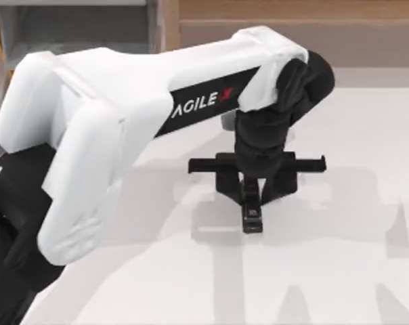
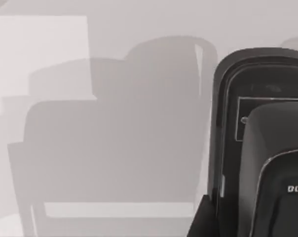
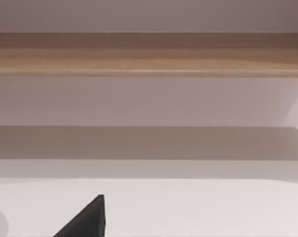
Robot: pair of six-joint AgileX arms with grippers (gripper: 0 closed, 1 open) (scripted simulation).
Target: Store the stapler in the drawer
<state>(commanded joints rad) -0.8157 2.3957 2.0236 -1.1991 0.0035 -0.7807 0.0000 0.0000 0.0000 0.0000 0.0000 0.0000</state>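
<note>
My left fingers (image 1: 253,203) hold the stapler (image 1: 252,218) up near desk (image 1: 340,271) centre — carry step, I'd say. The stapler's a small black bar held up off the desk, long axis 12-to-6, its 6 o'clock end poking out below the tips. Fingers are clamped on either side. The drawer (image 1: 76,30) sits open at about 10 o'clock, grey inside. Next, prob.: carry toward 10 o'clock, over the drawer's wall. Right arm's parked off by the wooden unit (image 3: 149,52).
</note>
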